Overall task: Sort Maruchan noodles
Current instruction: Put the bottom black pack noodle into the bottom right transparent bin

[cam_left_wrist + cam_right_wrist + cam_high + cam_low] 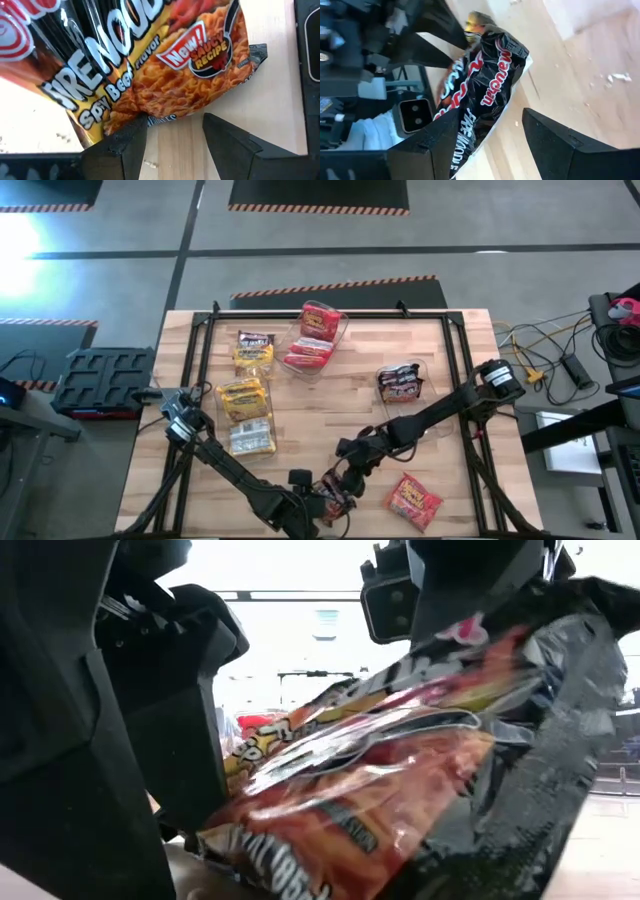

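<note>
**Dark packet between both grippers at table's near edge**

Closest to low camera: one dark Maruchan packet [400, 790], tilted up, at near edge of wooden table [330, 380].

- Flanked by two dark arms.
- Left gripper [175, 120]: fingers spread, bare wood between them, one fingertip touching packet's edge.
- Right gripper [490, 112]: fingers also spread, packet lying against one finger.
- Cannot tell whether either one actually pinches it.

Counted on the table, high view:

- Three clear bins. Far-centre bin [338, 338] with two red packets [312, 335]. Right bin [420, 370] with dark packets [400, 385], number unclear.
- Three yellow packets [243, 398] in a line on left side.
- One loose red packet [415, 500] near right front, apart from the grippers.
</note>
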Tool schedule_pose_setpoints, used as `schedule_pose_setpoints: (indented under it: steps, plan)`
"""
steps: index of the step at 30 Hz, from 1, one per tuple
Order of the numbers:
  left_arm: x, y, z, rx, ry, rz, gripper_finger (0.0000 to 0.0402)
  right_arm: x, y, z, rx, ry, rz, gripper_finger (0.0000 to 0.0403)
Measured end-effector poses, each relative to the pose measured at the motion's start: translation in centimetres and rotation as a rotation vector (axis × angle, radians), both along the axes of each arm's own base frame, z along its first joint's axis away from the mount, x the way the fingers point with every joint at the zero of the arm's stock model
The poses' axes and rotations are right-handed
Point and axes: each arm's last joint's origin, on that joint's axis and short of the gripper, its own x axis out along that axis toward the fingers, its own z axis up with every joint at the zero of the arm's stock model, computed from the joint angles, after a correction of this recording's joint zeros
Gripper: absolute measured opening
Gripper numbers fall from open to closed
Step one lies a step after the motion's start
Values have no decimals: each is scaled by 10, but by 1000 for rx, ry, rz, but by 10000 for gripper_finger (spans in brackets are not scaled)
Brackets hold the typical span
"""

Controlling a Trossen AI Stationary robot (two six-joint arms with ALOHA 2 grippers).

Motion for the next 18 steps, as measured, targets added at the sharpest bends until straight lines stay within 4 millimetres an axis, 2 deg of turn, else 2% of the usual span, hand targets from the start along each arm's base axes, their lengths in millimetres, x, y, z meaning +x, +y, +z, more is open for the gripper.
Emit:
schedule_pose_setpoints:
  steps: [6,12,18]
  plan:
    - [1,1,-1,0,3,-9,180,-1,0,-3,-2,25,-8,210]
    - [4,4,-1,-2,4,-12,180,3,1,-1,-3,-38,10,210]
    - [6,5,-1,-5,-10,-3,180,6,3,-13,-13,-31,23,210]
